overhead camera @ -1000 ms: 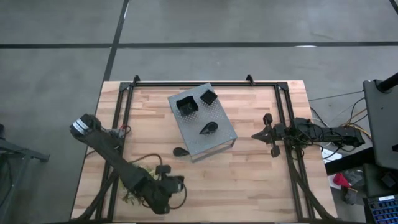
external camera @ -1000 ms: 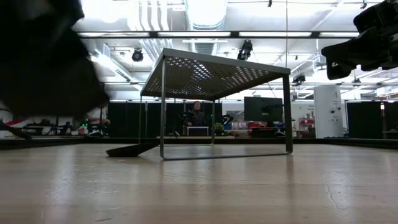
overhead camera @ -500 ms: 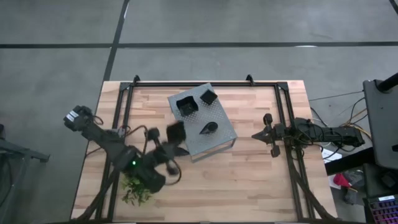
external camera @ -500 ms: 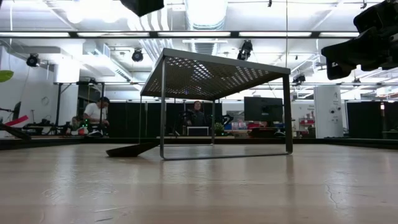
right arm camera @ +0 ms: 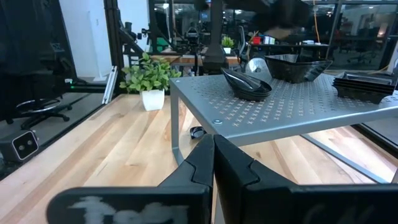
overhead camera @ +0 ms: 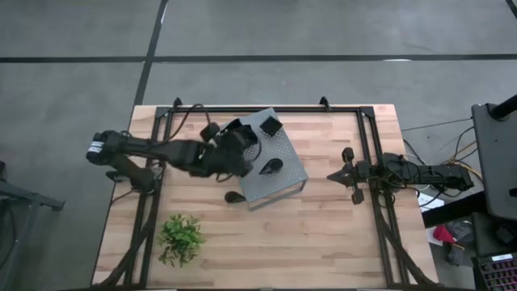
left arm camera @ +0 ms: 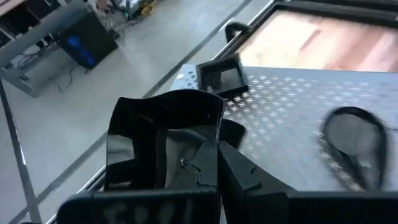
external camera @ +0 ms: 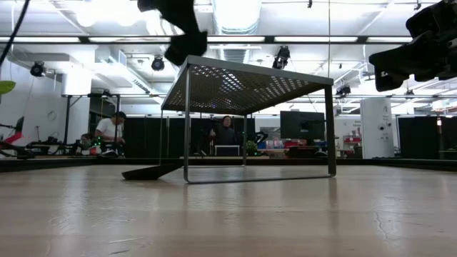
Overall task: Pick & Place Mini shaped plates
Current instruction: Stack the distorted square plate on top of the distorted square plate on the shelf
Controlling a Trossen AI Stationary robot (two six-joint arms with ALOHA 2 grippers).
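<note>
**Left arm carrying square plate over perforated stand**

The left end effector (overhead camera: 236,150) is clamped on a square black plate (left arm camera: 163,146), held above the far left part of the grey perforated stand (overhead camera: 284,158). Already on the stand: another square plate (overhead camera: 270,126) and a leaf-shaped plate (overhead camera: 271,166). One more leaf plate (overhead camera: 235,196) lies on the bench (overhead camera: 323,234) beside the stand. Recommended: lower level onto the matching square plate on the stand, then release. Right end effector (overhead camera: 349,176) waits closed and empty at the right.

A dark plate (external camera: 146,172) lies on the table (external camera: 228,214) beside the perforated stand's (external camera: 250,86) leg.
</note>
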